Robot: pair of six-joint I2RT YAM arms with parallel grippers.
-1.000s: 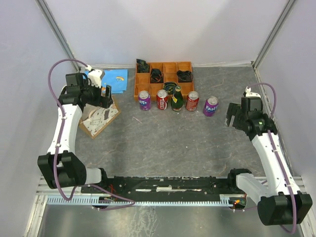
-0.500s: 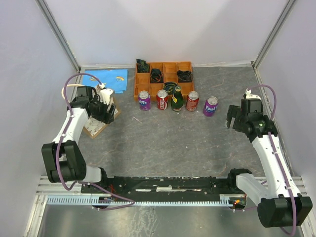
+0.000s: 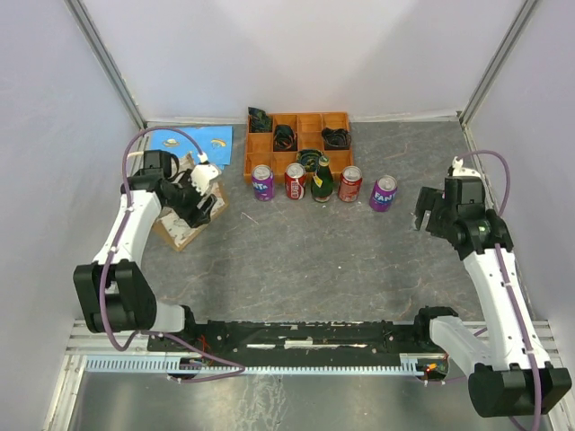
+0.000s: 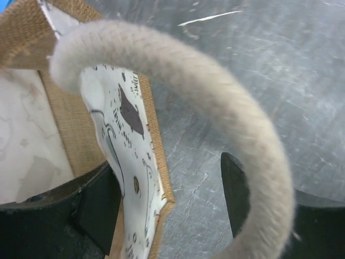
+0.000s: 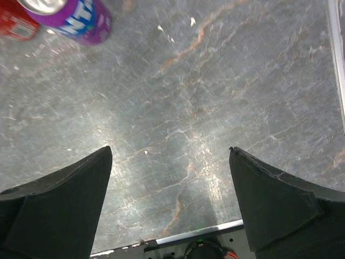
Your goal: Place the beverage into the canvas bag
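The canvas bag (image 3: 180, 224) lies at the left of the table, tan with a white printed face. My left gripper (image 3: 205, 199) is partly closed at the bag's right corner. In the left wrist view the bag's white panel (image 4: 124, 113) sits between the jaws of the left gripper (image 4: 168, 162), close to the left finger. A cream loop handle (image 4: 215, 102) arcs over the right finger. A row of drinks stands mid-table: a purple can (image 3: 262, 182), a red can (image 3: 295, 180), a green bottle (image 3: 322, 180), a red can (image 3: 349, 183) and a purple can (image 3: 384, 192). My right gripper (image 3: 422, 217) is open and empty, right of that row.
An orange compartment tray (image 3: 310, 121) with black items stands behind the drinks. A blue sheet (image 3: 211, 142) lies at the back left. The right wrist view shows the right gripper (image 5: 170, 151) over bare table, the purple can (image 5: 70, 16) at top left and the table's metal edge (image 5: 199, 234) below.
My left gripper has come down and to the right, onto the bag's right corner, and the bag has shifted a little. The right arm has barely moved.
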